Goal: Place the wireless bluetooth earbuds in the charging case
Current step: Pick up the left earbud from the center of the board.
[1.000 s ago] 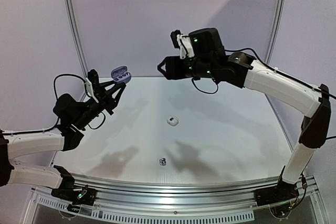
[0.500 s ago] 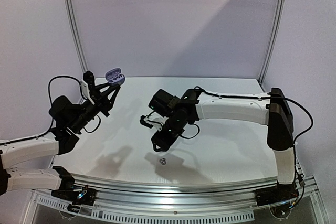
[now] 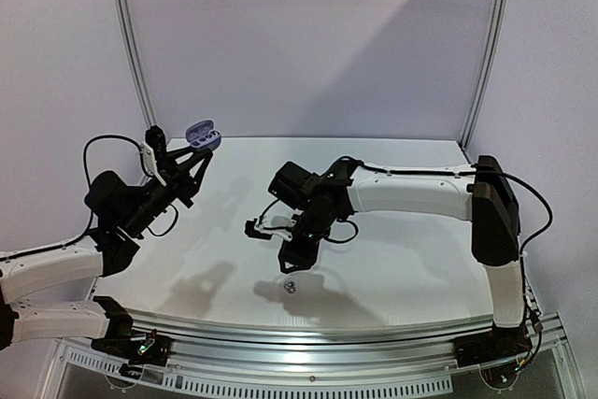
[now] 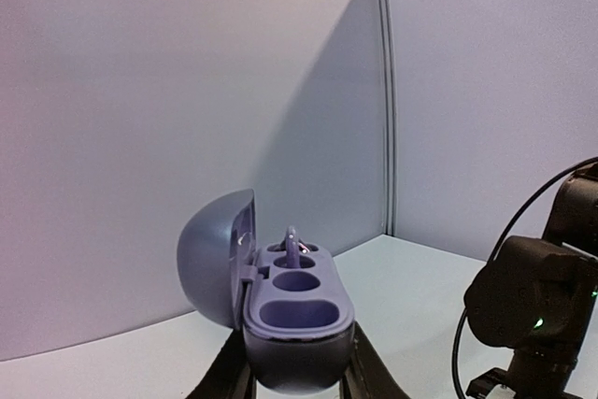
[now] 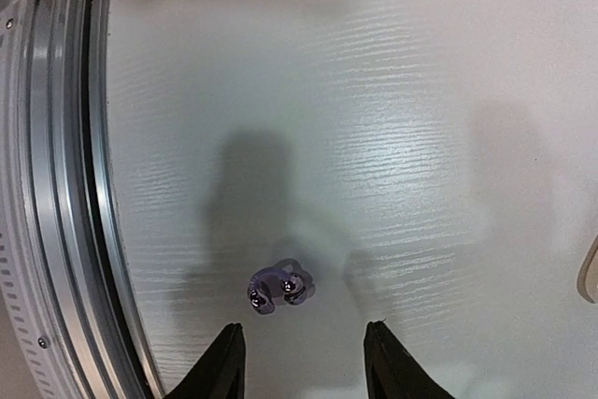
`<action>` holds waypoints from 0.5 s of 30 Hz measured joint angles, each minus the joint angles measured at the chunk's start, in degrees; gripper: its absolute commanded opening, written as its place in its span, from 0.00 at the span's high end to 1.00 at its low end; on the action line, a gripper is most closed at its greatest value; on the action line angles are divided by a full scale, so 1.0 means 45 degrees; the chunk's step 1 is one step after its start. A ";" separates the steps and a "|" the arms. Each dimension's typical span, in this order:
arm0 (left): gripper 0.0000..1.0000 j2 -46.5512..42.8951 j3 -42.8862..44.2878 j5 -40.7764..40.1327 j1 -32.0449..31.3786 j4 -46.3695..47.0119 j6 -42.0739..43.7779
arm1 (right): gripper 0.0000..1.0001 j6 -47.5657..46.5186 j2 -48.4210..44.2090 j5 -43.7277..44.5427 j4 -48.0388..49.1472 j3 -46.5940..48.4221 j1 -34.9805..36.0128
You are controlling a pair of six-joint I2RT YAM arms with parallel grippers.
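The table (image 3: 411, 259) is a pale, faintly grained sheet with a metal rail (image 3: 308, 335) along its near edge; it gives a small hard thing nothing to bed into.

The right arm (image 3: 411, 192) reaches in from 3 o'clock and bends down towards the near middle; the right gripper (image 5: 304, 366) points at the tabletop with its fingers spread and nothing between them.

The left arm (image 3: 56, 268) lifts from 8 o'clock; the left gripper (image 3: 196, 150) pinches the lower shell of the charging case (image 4: 297, 315) and holds it in the air at about 10 o'clock, lid hinged open to 9 o'clock in the wrist view, sockets facing up; whether the small upright piece in the far socket is an earbud I cannot tell.

One dark silvery-grey earbud (image 5: 277, 289) lies on the table near the rail, at about 6 o'clock in the top view; it is just ahead of the spread fingers, at roughly 11 o'clock from their gap, and untouched.

It looks very light, rigid, glossy and rounded, so likely to squirt out of a hard pinch; the best hold is probably low across its widest part, a finger on either side.
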 measured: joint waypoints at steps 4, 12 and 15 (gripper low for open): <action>1.00 0.0005 0.0000 0.0092 0.0000 0.0000 -0.0010 | 0.61 -0.1258 0.0175 -0.0015 -0.0355 0.0175 0.0010; 1.00 0.0029 0.0000 0.0243 0.0000 -0.0083 -0.0019 | 0.64 -0.2851 0.1506 -0.0223 -0.0933 0.1175 -0.0321; 1.00 0.0097 0.0000 0.0253 0.0000 -0.0092 -0.0015 | 0.64 -0.3045 0.1758 -0.0350 -0.1044 0.1190 -0.0379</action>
